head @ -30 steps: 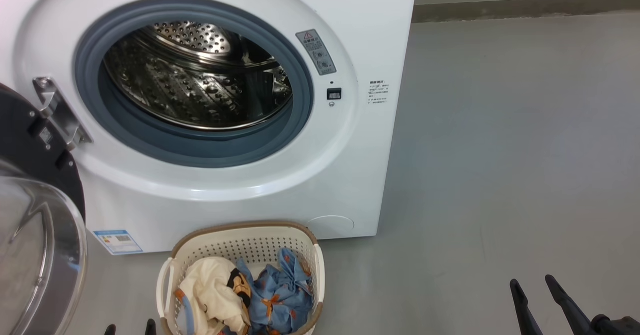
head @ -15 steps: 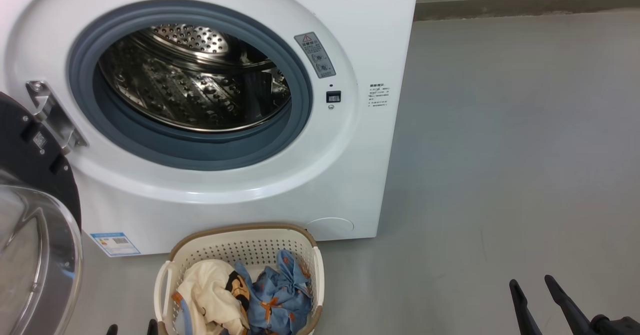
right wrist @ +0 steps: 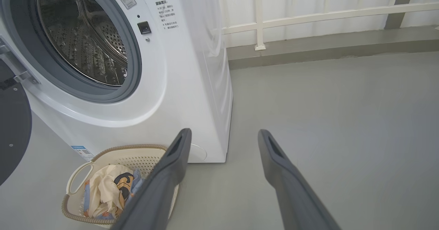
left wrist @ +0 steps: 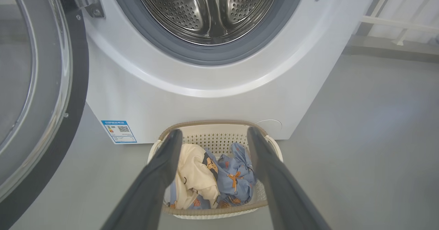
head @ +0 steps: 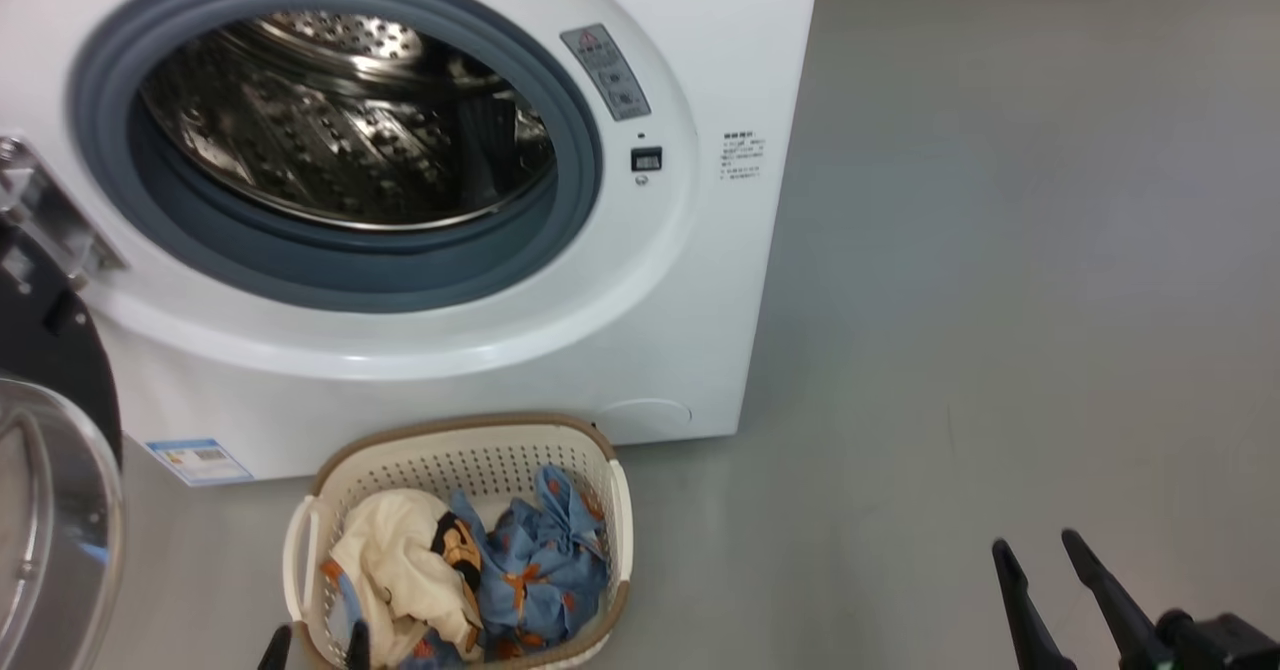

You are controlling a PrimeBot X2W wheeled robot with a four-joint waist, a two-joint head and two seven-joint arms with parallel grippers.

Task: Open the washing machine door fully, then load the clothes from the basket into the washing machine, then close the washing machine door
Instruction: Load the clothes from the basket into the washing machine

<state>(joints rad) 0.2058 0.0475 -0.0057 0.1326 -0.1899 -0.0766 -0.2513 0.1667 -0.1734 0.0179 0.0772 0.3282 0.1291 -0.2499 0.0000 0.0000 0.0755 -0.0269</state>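
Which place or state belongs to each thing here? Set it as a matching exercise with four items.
Column one:
1. washing machine door
2. clothes
3. left hand
4. right hand

Column two:
A. open, over bare floor to the right of the washing machine
B. standing open at the left of the head view
C. lying in the basket
D. open, fingers pointing at the basket

Pairs: 1-B, 2-C, 3-D, 4-A.
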